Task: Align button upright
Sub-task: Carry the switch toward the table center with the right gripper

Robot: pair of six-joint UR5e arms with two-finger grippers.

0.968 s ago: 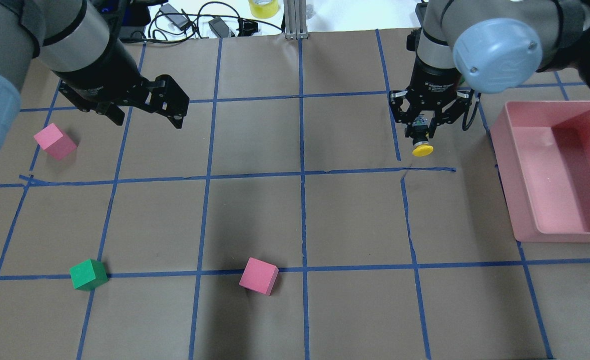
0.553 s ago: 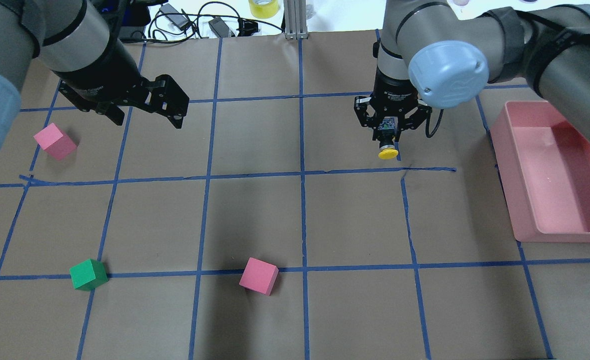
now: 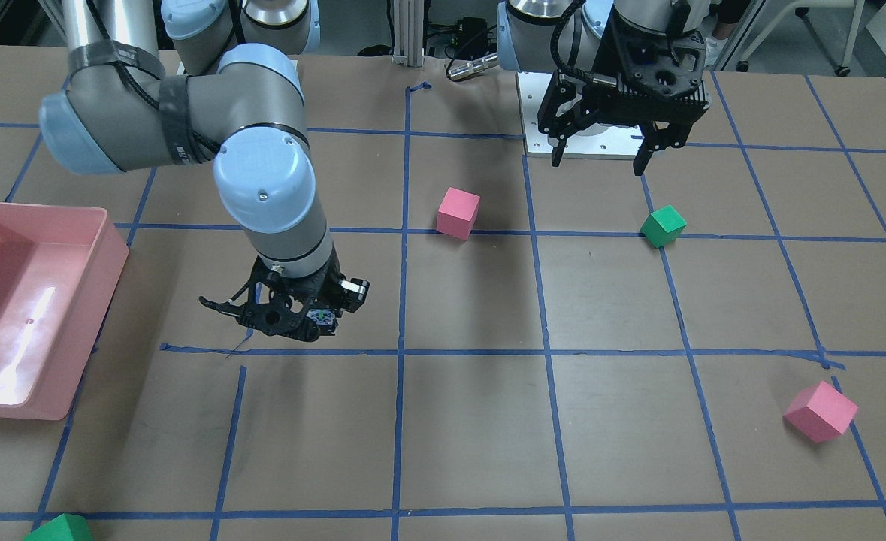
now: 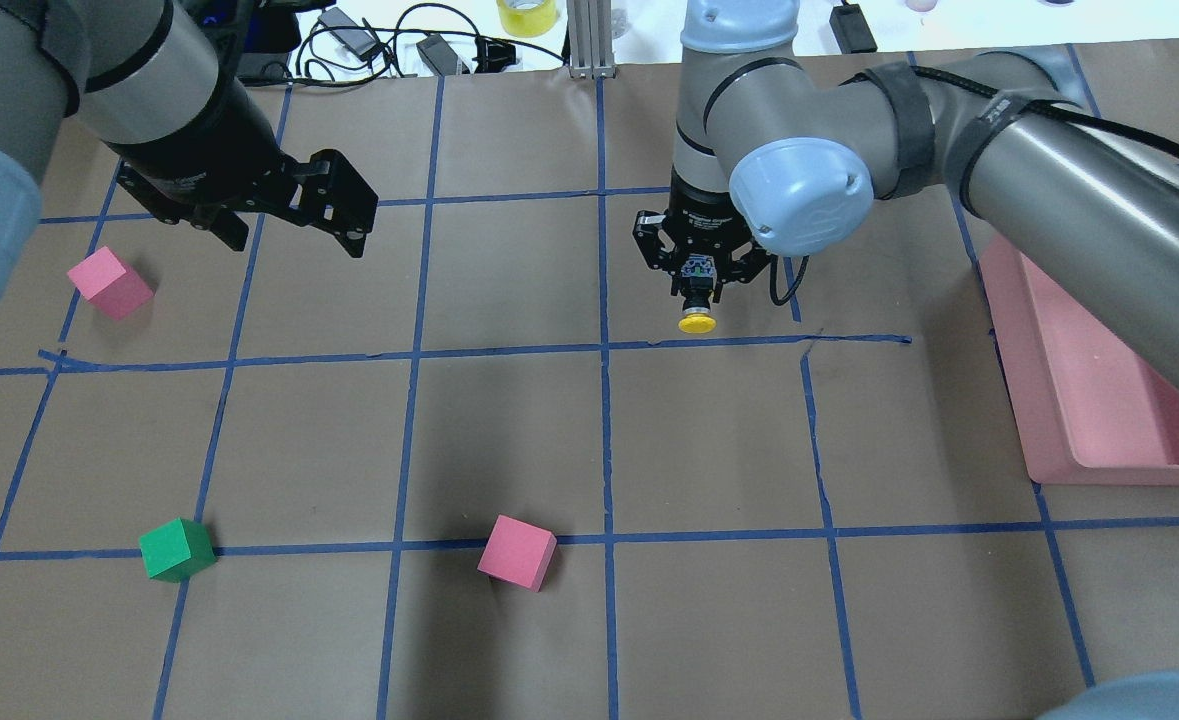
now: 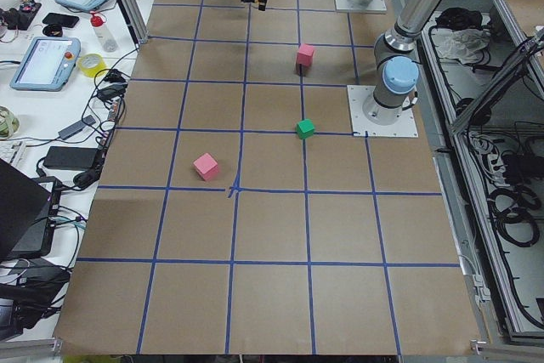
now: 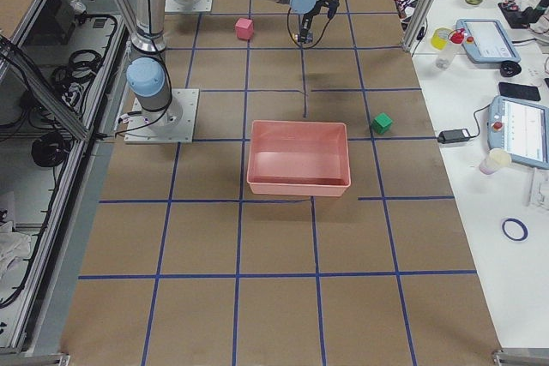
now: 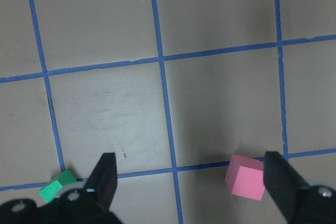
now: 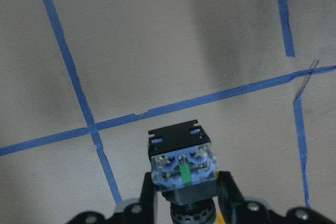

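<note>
My right gripper (image 4: 697, 292) is shut on the button (image 4: 697, 318) and holds it above the brown table, left of the pink bin. The button's yellow cap juts out on the near side of the fingers in the overhead view. In the right wrist view its silvery contact block (image 8: 182, 166) faces the camera, with the fingers (image 8: 227, 188) on either side. In the front-facing view this gripper (image 3: 292, 319) hangs over a blue tape line and the cap is hidden. My left gripper (image 4: 294, 232) is open and empty, high over the far left of the table; it also shows in the front-facing view (image 3: 599, 161).
A pink bin (image 4: 1119, 470) stands at the right edge, partly behind my right arm. A pink cube (image 4: 109, 283) lies at the left, a green cube (image 4: 177, 549) at the near left and a second pink cube (image 4: 517, 551) near the middle front. Cables lie beyond the far edge.
My right arm has carried the button to the left, from beside the pink bin toward the table's middle. The left arm and the cubes have not moved.
</note>
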